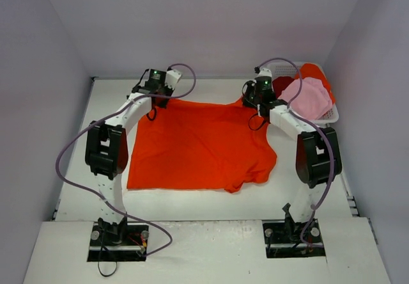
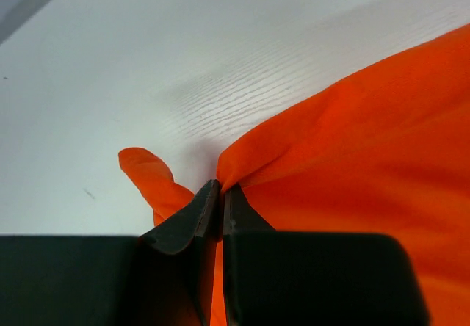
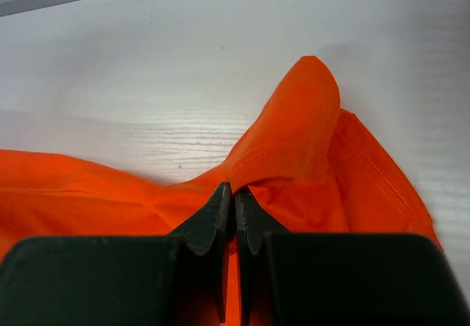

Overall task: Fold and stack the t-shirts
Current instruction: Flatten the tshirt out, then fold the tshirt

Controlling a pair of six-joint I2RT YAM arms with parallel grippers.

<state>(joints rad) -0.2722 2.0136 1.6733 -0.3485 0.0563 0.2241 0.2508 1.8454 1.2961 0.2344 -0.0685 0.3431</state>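
Clamped together in the left gripper (image 2: 220, 192): a pinch of the orange shirt (image 2: 352, 157) at its far left corner, with a small flap poking out to the left of the fingers. Same at the right gripper (image 3: 233, 192): shut on a bunched ridge of the cloth at the far right corner. Both low over the table (image 1: 192, 201), at the shirt's far edge.

Beyond the grip: spread across the middle of the table, mostly flat, near hem straight on the left, rumpled and curled at the near right corner. Off at the far right, a white basket (image 1: 333, 114) with a pink shirt (image 1: 307, 98), a dark red shirt (image 1: 283, 83) and another orange shirt (image 1: 317, 74) heaped in it, near the right arm.

Probably the first fold in hand, with nothing stacked yet. To do it well:
- Lift both corners together and level, only high enough to clear the cloth below.
- Pull gently apart so the far edge runs taut and straight between the grippers.
- Carry it toward the near hem at one pace on both sides, and lay it edge on edge before letting go.
- Watch the rumpled near right corner, likely to leave a crooked fold unless smoothed.
- Mind the thin pinch on the left, which could slip under a hard tug.
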